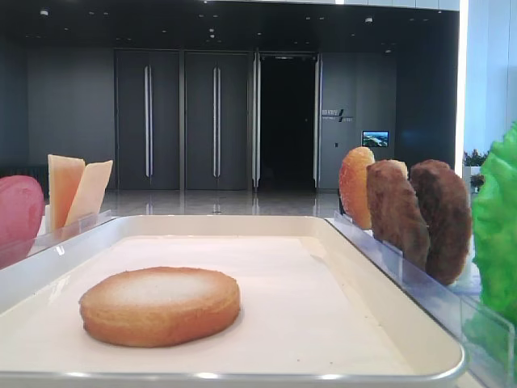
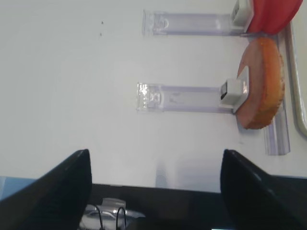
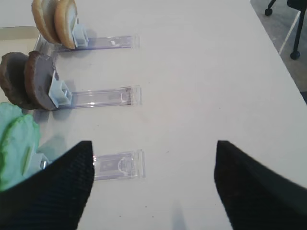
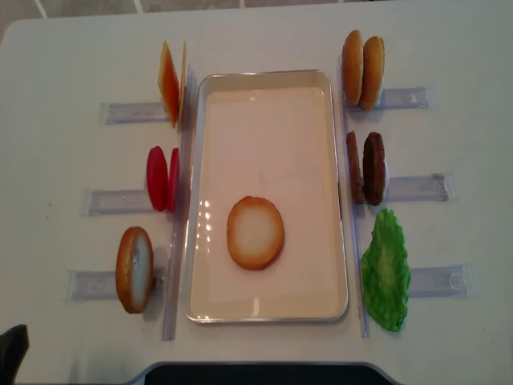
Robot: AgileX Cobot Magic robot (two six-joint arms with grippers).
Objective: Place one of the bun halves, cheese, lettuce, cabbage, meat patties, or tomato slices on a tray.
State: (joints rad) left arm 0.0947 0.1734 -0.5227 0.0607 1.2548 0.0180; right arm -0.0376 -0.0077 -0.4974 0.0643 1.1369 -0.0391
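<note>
On tray [image 4: 333, 184], near front half, bun half [image 4: 255, 233] lies flat, pale face up; meat patties [image 4: 365, 168] upright in rack just right of tray; tomato slices [image 4: 161, 178] upright left; left end effector [image 2: 153, 179] wide open, empty; right end effector [image 3: 153, 165] likewise, above white counter [image 4: 56, 64].
</note>
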